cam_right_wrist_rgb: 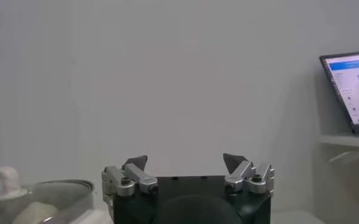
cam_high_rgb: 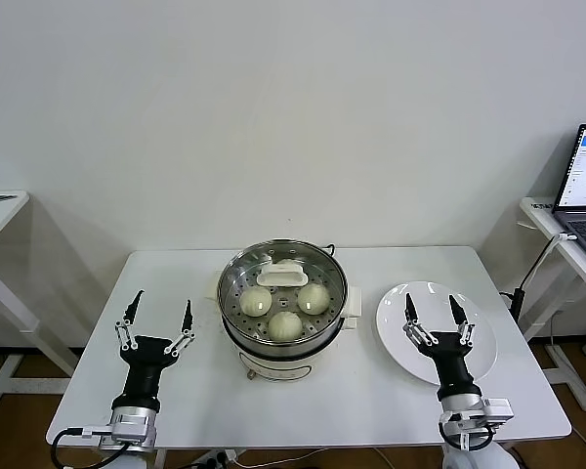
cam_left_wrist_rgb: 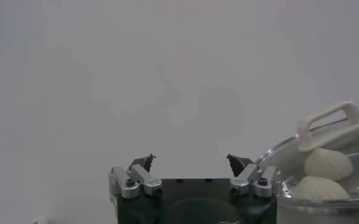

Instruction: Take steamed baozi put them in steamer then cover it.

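The steamer (cam_high_rgb: 283, 318) is seen at the middle of the table (cam_high_rgb: 205, 401), with the cover (cam_high_rgb: 283, 277) already seated on it and its white handle toward the back. Through the glass three baozi (cam_high_rgb: 286, 325) can be made out on the perforated tray; a fourth, if there is one, may be hidden under the handle, and that cannot be told from here. The plate (cam_high_rgb: 396, 313) on the right is seen bare. The left gripper (cam_high_rgb: 156, 315) is held above the table just left of the steamer, jaws spread wide and nothing between them; the right gripper (cam_high_rgb: 437, 313) is held over the plate, equally wide and empty. The job looks done or very nearly, so the risks are small ones. If a bun has been missed, the cover would have to be lifted again, and the smooth glass could slip should the handle be pinched off-centre. Were either arm swung inward carelessly, the steamer's side handle could be clipped and the pot nudged on its base. The right gripper's tips sit well above the plate, and only a deep dip could scrape or tip it.
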{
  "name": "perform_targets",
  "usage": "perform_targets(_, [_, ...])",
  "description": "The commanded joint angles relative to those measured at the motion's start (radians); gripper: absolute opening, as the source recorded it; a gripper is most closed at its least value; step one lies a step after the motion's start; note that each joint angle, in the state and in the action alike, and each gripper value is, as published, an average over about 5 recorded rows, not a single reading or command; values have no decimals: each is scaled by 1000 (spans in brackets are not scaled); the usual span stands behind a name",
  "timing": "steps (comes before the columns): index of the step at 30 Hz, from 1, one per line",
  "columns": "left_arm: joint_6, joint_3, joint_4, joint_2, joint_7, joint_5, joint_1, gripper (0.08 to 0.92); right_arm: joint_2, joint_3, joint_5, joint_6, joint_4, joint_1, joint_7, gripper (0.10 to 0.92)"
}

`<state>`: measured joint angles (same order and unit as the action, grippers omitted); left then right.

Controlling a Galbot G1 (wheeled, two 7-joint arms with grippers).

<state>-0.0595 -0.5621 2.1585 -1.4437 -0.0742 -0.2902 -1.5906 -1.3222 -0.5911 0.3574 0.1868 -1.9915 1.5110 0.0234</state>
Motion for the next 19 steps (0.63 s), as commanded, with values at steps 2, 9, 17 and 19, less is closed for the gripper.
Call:
perform_targets(2, [-17, -18, 5, -7, 1, 37, -14, 823, 2, -1, -5, -17, -20, 10, 3, 823])
perform_targets(9, [-12, -15, 3, -5, 5, 33, -16, 823, 3, 1, -8, -27, -23, 12, 3, 823])
perform_targets(17, [-5, -15, 5, 4, 13, 31, -20, 823, 4, 2, -13, -38, -29, 18, 1, 823])
perform_targets(19, [-5, -15, 6, 5, 14, 31, -20, 823, 4, 2, -12, -40, -32, 20, 1, 823])
